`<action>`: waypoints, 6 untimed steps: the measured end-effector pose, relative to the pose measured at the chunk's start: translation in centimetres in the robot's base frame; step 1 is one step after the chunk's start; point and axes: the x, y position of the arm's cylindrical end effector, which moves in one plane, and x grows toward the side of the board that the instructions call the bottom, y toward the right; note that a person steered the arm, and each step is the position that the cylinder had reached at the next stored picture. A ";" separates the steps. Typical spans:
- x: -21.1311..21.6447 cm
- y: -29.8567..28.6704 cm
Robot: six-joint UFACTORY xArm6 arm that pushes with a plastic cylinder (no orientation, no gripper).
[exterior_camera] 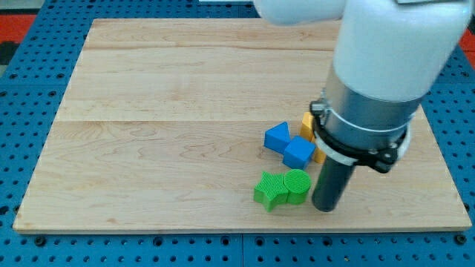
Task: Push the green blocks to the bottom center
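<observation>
Two green blocks lie touching near the view's bottom, right of centre: a star-like green block (269, 190) on the left and a round green block (297, 185) on the right. My tip (325, 208) rests on the board just right of the round green block, close to it or touching; I cannot tell which. The arm's white and grey body (371, 89) hangs above and hides part of the board at the right.
Two blue blocks (277, 137) (298, 153) sit just above the green pair. A yellow-orange block (307, 126) lies behind them, partly hidden by the arm. The wooden board (163, 111) rests on a blue perforated table; its bottom edge is near the green blocks.
</observation>
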 end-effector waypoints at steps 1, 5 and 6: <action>-1.4 0.1; 0.3 -1.3; -2.2 0.2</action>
